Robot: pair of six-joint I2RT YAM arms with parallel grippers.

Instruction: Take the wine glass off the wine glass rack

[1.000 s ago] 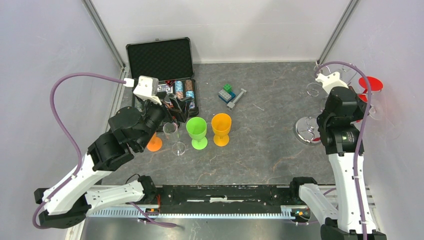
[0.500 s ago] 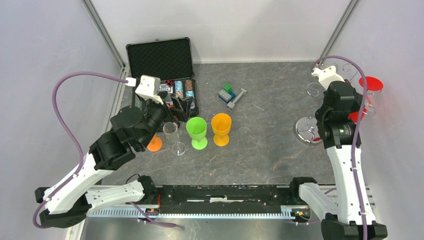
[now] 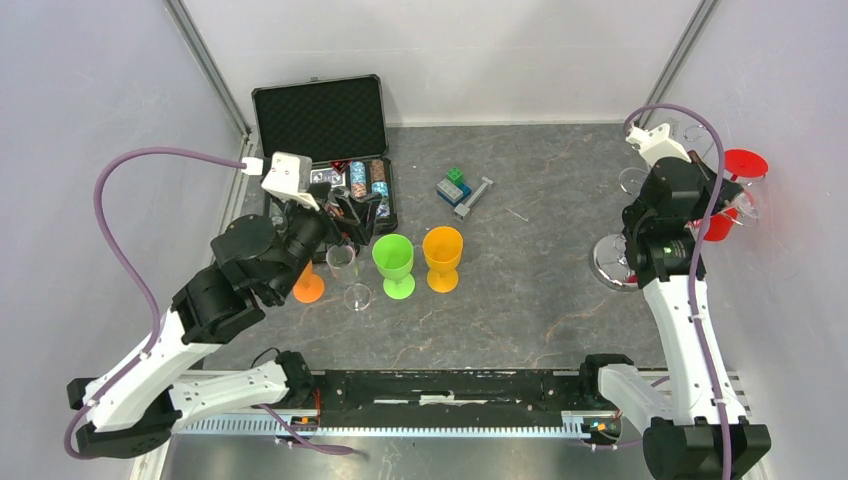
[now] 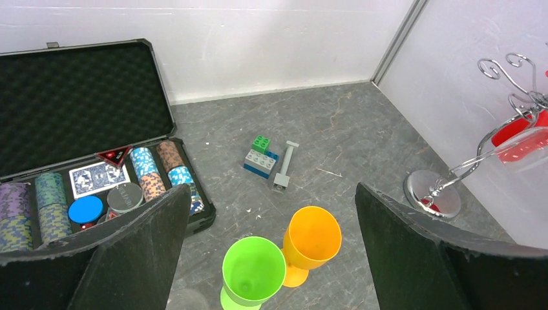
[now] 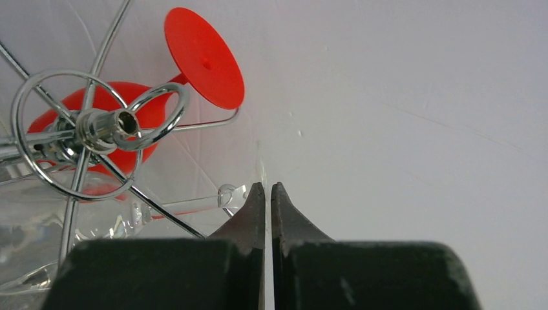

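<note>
The wine glass rack (image 5: 106, 123) is a silver wire stand by the right wall, with its round base (image 3: 612, 262) on the table; it also shows in the left wrist view (image 4: 439, 187). A red wine glass (image 5: 203, 55) hangs upside down from its hooks, foot up (image 3: 742, 163). A clear wine glass (image 5: 187, 205) hangs beside it. My right gripper (image 5: 268, 187) is shut on the thin edge of the clear glass's foot, at the rack's top. My left gripper (image 4: 273, 190) is open and empty above a green goblet (image 4: 253, 271) and an orange goblet (image 4: 313, 236).
An open black case (image 3: 320, 120) of poker chips lies at the back left. A green goblet (image 3: 394, 262), an orange goblet (image 3: 442, 256), a clear glass (image 3: 348, 272) and an orange foot (image 3: 308, 288) stand left of centre. Toy bricks (image 3: 455, 186) lie mid-table. The right wall is close behind the rack.
My right wrist has moved slightly back, at the top of the rack near the wall. My left arm has barely shifted.
</note>
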